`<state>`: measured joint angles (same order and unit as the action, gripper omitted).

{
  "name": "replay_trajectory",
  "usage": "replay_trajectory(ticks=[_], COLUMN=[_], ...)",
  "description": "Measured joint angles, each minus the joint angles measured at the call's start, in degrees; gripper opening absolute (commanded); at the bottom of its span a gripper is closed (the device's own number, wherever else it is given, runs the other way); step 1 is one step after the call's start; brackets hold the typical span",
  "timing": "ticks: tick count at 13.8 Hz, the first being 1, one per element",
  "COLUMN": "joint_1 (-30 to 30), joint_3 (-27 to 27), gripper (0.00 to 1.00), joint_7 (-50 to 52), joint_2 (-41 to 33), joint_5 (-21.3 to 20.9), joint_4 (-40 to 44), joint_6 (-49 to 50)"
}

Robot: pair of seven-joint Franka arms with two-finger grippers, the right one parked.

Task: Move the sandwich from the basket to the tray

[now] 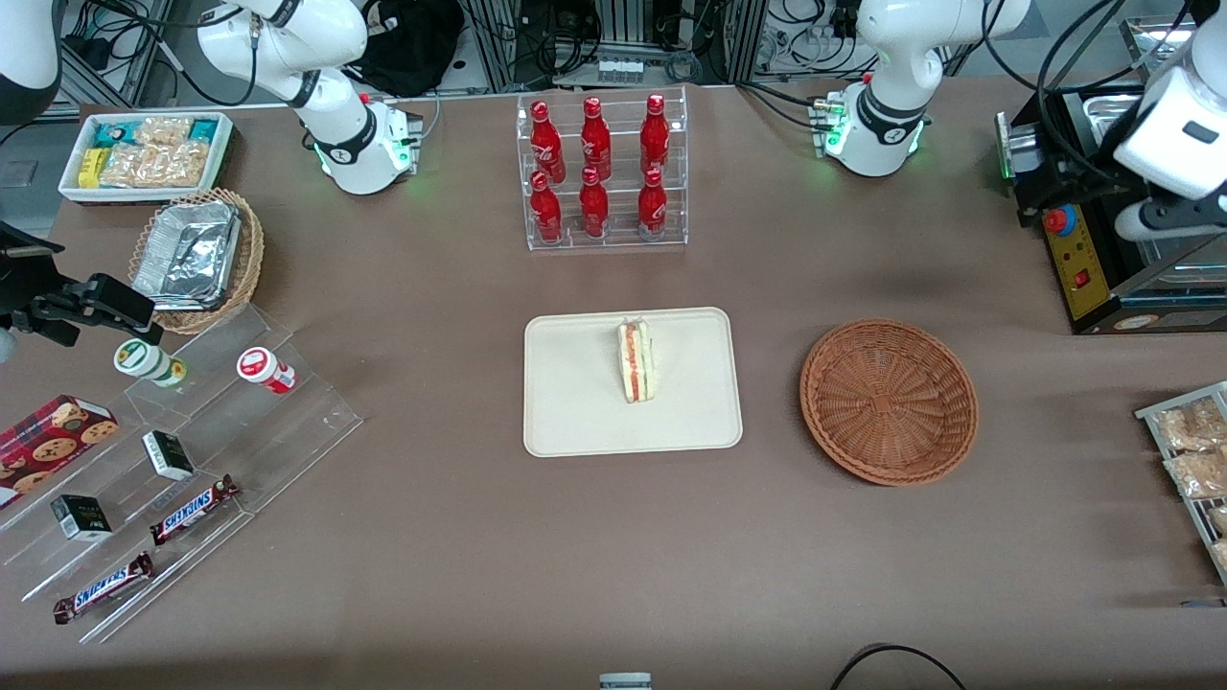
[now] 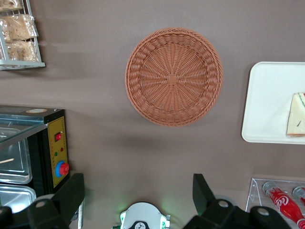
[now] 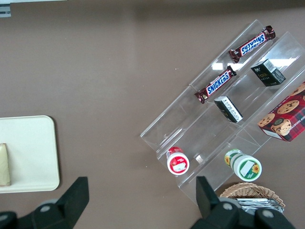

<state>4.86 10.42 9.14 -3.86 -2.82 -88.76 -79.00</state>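
Note:
The sandwich [image 1: 635, 361] [image 2: 296, 115] [image 3: 4, 164], a pale bread wedge with red-orange and green filling, lies on its side on the cream tray [image 1: 575, 402] [image 2: 267, 100] [image 3: 33, 152] in the middle of the table. The round brown wicker basket [image 1: 889, 401] [image 2: 174, 76] sits beside the tray toward the working arm's end and has nothing in it. My gripper [image 2: 138, 191] hangs high over the bare table between the basket and its own arm's base, well apart from both. Its black fingers [image 2: 71, 191] are spread wide open and hold nothing.
A clear rack of red cola bottles [image 1: 604, 172] stands farther from the front camera than the tray. A black metal box with a red button [image 1: 1078, 259] and a wire rack of snack bags [image 1: 1193, 450] flank the basket. A stepped clear stand with Snickers bars [image 1: 173, 460] fills the parked arm's end.

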Motion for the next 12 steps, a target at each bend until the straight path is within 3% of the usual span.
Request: replay_trajectory(ticks=[12], joint_1=[0.0], joint_3=[-0.8], gripper=[1.0], joint_7=[-0.3], joint_2=[4.7], joint_5=[0.5], joint_4=[4.9], joint_6=[-1.5])
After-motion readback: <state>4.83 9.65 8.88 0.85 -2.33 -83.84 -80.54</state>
